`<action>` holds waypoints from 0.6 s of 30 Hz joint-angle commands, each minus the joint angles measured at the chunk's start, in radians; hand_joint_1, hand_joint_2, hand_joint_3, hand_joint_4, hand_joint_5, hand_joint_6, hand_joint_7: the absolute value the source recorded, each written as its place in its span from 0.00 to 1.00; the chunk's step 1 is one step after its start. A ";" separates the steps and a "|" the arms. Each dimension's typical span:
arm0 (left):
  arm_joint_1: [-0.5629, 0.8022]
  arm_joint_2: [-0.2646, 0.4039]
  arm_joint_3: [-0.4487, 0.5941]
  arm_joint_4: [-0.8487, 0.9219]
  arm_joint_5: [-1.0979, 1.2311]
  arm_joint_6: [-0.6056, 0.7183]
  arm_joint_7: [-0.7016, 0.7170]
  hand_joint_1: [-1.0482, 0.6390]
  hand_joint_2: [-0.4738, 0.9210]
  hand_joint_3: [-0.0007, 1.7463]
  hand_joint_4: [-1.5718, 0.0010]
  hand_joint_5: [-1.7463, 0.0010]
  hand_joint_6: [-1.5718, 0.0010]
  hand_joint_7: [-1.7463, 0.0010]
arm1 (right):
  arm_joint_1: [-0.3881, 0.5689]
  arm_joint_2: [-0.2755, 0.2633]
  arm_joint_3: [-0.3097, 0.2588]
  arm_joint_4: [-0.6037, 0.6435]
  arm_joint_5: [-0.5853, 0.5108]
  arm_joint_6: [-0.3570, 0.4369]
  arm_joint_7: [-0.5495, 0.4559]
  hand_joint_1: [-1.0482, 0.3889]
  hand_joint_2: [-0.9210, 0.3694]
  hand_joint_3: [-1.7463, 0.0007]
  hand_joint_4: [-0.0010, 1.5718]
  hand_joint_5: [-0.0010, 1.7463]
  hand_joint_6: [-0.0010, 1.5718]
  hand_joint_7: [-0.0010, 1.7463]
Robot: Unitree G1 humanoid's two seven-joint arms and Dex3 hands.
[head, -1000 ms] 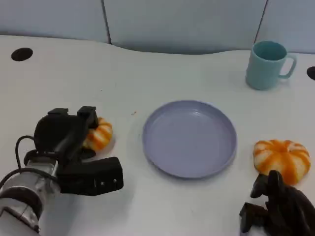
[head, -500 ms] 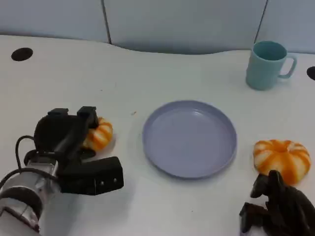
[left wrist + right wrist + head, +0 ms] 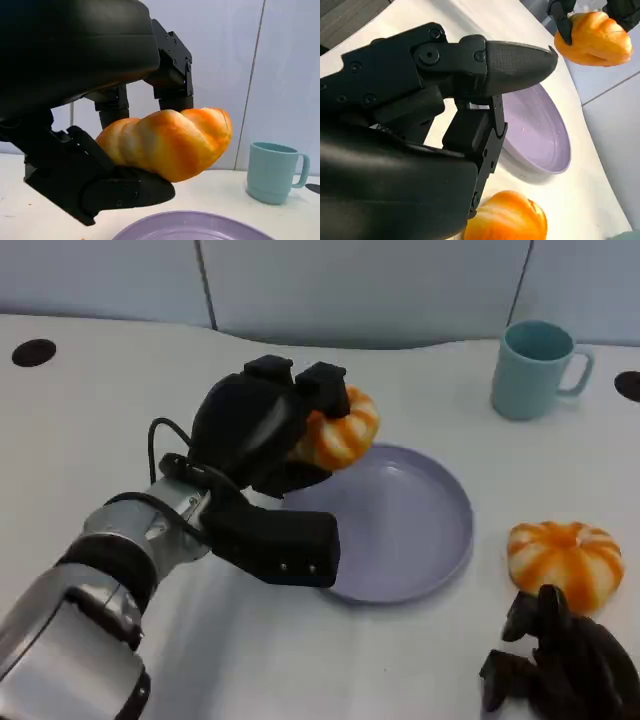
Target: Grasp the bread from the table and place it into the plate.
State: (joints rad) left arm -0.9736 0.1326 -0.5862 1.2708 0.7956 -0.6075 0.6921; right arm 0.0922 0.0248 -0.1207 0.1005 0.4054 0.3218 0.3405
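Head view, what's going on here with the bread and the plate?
The left hand holds an orange-striped bread roll in the air above the far-left rim of the lavender plate; the roll is not yet set down. A second striped bread roll lies on the table right of the plate, just beyond the right hand, which holds nothing. A teal mug stands behind the plate.

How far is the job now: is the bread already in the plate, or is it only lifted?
Done: the left hand holds one bread, lifted off the table. In hand: it hangs above the far-left rim of the plate, not yet released. Left: lower it in and let go. A second bread lies on the table near the right hand.
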 commanded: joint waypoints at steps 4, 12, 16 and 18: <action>-0.062 -0.020 -0.031 -0.002 0.020 -0.032 -0.013 0.51 0.70 0.69 0.42 0.00 0.54 0.00 | 0.004 -0.011 -0.001 0.029 -0.007 -0.002 -0.004 0.43 0.00 0.72 0.81 0.75 0.72 0.73; -0.065 -0.020 -0.038 0.003 0.014 -0.034 -0.010 0.51 0.71 0.68 0.41 0.00 0.54 0.00 | 0.003 -0.012 0.000 0.030 -0.007 -0.003 -0.003 0.43 0.00 0.72 0.81 0.75 0.72 0.73; -0.065 -0.020 -0.039 0.003 0.014 -0.034 -0.010 0.51 0.71 0.68 0.41 0.00 0.54 0.00 | 0.003 -0.012 0.000 0.031 -0.007 -0.004 -0.003 0.43 0.00 0.72 0.81 0.75 0.72 0.73; -0.065 -0.020 -0.039 0.003 0.014 -0.034 -0.010 0.51 0.71 0.68 0.41 0.00 0.54 0.00 | 0.003 -0.012 0.000 0.031 -0.006 -0.004 -0.003 0.43 0.00 0.72 0.81 0.74 0.72 0.73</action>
State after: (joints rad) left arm -1.0158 0.1033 -0.6243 1.2712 0.8069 -0.6363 0.6851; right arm 0.0829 0.0248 -0.1173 0.1146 0.4051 0.3110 0.3439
